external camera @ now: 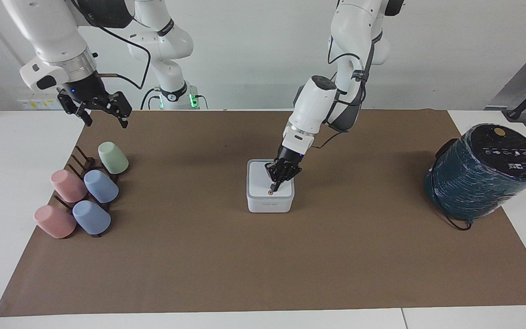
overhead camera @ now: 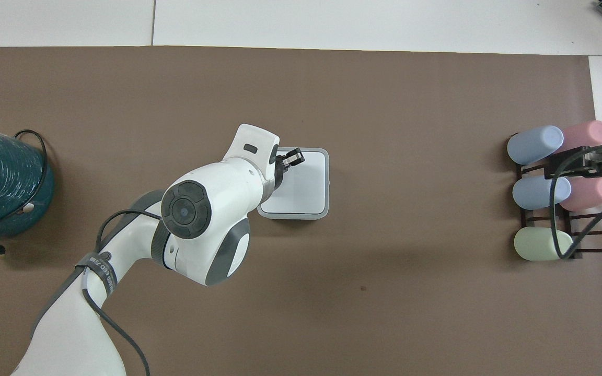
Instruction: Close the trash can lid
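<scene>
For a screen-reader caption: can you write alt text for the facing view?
The left gripper presses its tip on the lid, flat on a white trash can mid-table. The right gripper waits open above a cup rack; a teal cylinder stands at the left arm's end.

Both arms are clad in glossy white shells with dark grey joint bands. Black grippers are fitted: the left gripper [external camera: 275,186] and the right gripper [external camera: 103,112]. Black cables are strapped along the links. Green lights, apparently status lamps, are seen at one base.
</scene>
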You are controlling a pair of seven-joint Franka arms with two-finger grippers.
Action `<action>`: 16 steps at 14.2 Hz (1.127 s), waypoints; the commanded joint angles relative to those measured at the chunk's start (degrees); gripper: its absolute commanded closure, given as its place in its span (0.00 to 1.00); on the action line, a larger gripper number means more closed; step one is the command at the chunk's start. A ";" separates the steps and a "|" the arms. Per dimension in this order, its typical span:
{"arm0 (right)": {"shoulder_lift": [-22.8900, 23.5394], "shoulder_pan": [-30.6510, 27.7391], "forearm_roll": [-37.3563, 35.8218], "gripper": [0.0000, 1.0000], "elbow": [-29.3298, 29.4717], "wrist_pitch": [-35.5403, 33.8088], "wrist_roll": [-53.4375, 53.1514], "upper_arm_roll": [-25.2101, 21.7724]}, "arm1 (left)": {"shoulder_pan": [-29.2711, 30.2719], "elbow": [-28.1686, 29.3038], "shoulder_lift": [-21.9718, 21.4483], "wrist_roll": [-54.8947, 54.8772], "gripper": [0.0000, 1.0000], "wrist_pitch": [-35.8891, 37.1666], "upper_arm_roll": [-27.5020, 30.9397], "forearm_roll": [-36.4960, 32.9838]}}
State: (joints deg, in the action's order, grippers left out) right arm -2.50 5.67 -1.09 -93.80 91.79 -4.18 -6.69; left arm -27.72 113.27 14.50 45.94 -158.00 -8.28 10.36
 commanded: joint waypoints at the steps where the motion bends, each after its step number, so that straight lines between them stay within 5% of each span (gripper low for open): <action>1: -1.02 -0.14 0.56 0.00 -1.04 0.06 1.11 0.01 | -0.32 -3.49 1.24 0.20 1.00 5.49 0.28 0.89; 6: -1.02 -0.14 0.56 0.00 -1.04 0.06 1.11 0.01 | 0.12 -4.90 -1.56 0.11 1.00 13.83 0.45 0.89; 12: -1.02 -0.14 0.56 0.00 -1.04 0.06 1.11 0.01 | 3.89 -16.13 -7.89 -1.90 1.00 45.71 1.16 -3.93; 16: -1.02 -0.14 0.56 0.00 -1.04 0.06 1.11 0.01 | 12.58 -17.30 -14.93 -17.07 1.00 59.44 1.25 -4.38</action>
State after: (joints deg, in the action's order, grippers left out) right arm -2.50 5.67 -1.09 -93.80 91.79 -4.18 -6.69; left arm -19.12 95.52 2.68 35.94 -104.02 -6.84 6.64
